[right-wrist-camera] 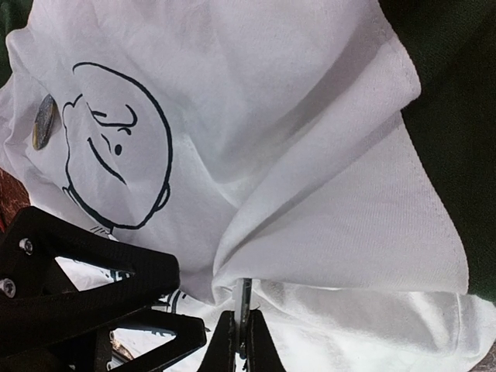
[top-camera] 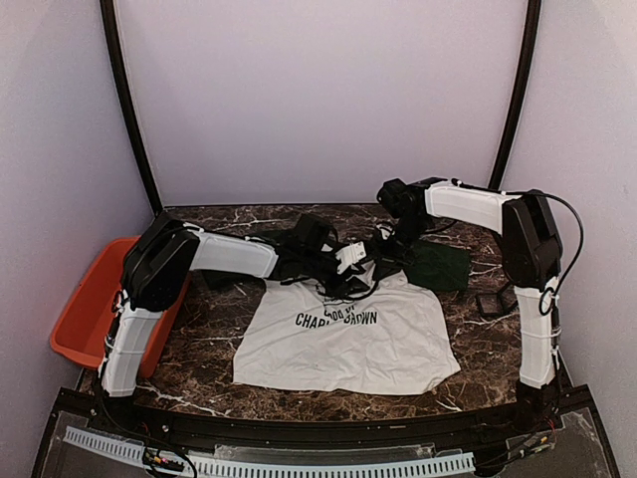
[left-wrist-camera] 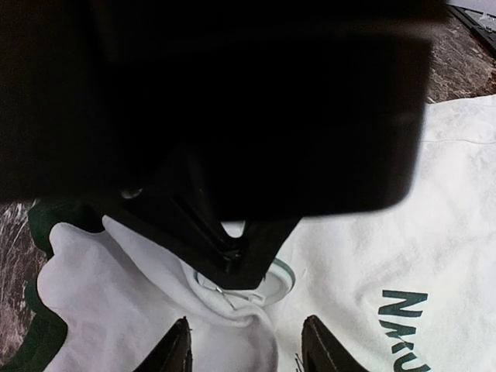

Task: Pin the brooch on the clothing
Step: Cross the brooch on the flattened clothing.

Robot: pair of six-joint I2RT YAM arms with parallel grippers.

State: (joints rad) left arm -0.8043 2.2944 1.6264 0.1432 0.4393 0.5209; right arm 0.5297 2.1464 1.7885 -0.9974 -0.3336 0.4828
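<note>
While right fingers hold the brooch at the clothing, left fingers hover apart.

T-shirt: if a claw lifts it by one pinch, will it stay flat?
Probably floppy: the T-shirt creases into folds where the right claw holds the brooch. Likely light, since the cloth rises in a ridge. Pushed, it would probably bunch, not slide.

Dark marble table; T-shirt atop
</note>
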